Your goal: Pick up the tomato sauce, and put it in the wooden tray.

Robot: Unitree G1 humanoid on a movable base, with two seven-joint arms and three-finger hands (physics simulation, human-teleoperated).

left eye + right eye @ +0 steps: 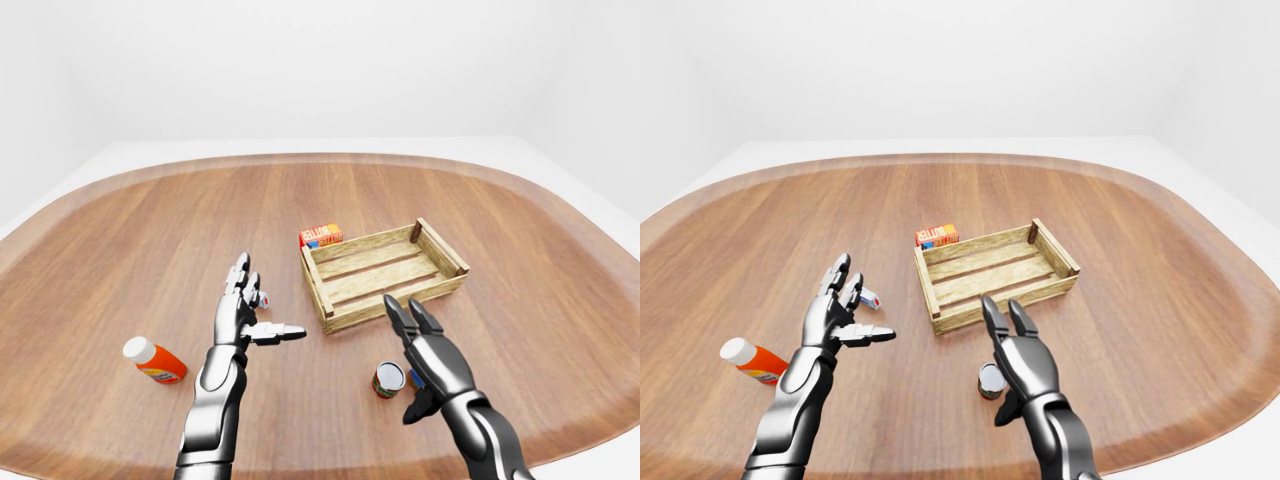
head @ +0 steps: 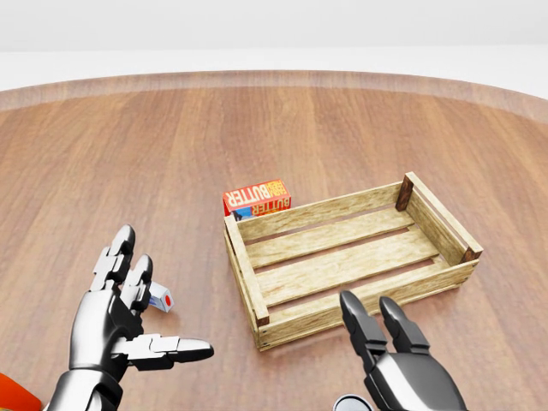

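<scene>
Tomato sauce can [image 1: 388, 379] upright on tabletop [image 1: 150, 230], below wooden tray [image 1: 383, 274] in left-eye view. Right hand [image 1: 428, 355] just beside can, fingers spread. Left hand [image 1: 243, 312] spread too, gripping nothing.

White left arm, dark grey right arm, segmented 5-finger hands w/ black joints.

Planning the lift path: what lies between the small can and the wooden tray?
In the left-eye view, the right hand's fingers reach into the stretch between the can and the wooden tray.
</scene>
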